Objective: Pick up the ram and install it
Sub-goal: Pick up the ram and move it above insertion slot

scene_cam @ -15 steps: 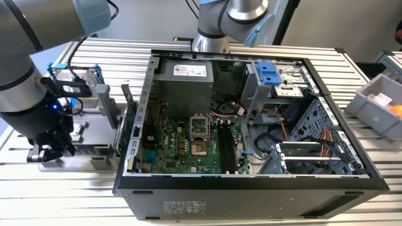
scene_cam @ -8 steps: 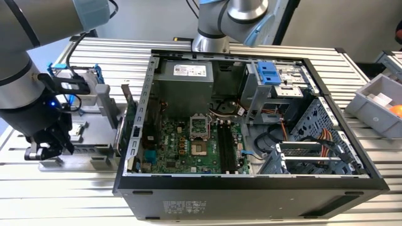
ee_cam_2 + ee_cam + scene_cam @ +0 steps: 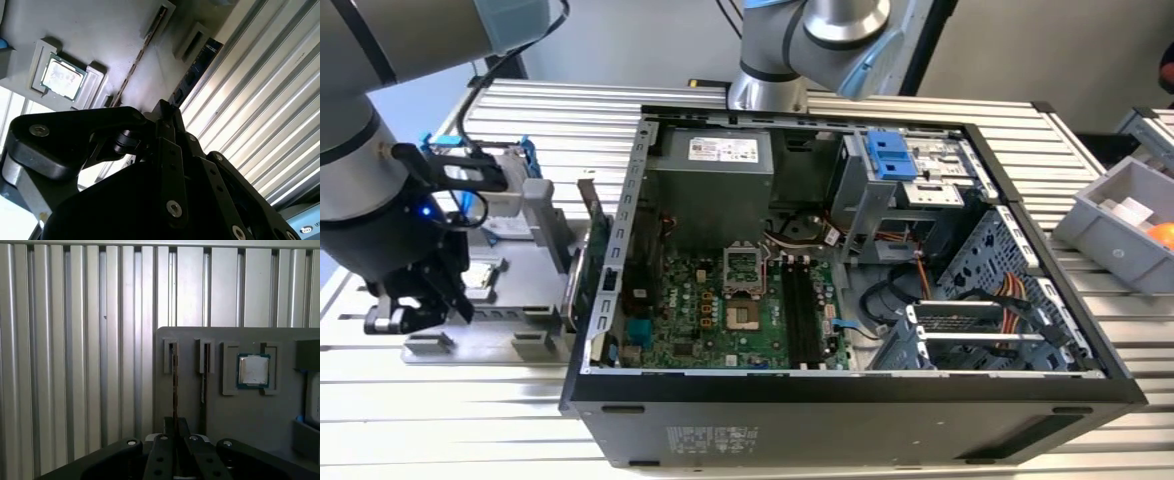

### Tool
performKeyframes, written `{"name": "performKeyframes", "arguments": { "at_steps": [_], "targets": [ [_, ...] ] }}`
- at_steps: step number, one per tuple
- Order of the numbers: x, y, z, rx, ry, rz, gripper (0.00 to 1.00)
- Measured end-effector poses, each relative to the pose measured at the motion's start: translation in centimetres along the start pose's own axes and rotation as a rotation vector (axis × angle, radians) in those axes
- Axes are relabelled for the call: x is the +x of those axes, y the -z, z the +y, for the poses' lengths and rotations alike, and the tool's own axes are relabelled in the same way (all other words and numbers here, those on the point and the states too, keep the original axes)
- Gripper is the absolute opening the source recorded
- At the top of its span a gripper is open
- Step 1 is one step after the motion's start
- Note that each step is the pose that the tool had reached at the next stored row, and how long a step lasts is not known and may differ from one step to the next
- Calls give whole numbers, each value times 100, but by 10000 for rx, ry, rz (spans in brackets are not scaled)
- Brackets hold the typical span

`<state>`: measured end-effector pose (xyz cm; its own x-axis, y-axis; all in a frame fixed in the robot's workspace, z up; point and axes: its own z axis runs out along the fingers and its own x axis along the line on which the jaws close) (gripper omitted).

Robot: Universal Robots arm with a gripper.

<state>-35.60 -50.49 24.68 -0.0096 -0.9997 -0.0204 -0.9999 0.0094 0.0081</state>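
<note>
The open computer case (image 3: pixel 854 400) sits mid-scene; at the exterior view's left lies the grey tray (image 3: pixel 240 420). Above its edge the gripper (image 3: pixel 175 420) hovers, fingers closed on the ram (image 3: pixel 175 382), which stands on edge above its tray slot

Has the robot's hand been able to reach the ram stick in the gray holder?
Yes: the hand already holds the ram, which stands on edge above a slot of the gray holder.
</note>
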Motion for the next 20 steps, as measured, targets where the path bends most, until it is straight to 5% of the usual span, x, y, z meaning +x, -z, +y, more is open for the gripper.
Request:
{"name": "performKeyframes", "arguments": {
  "at_steps": [20],
  "targets": [
    [-4,204,2,-1,-1,5,0]
  ]
}}
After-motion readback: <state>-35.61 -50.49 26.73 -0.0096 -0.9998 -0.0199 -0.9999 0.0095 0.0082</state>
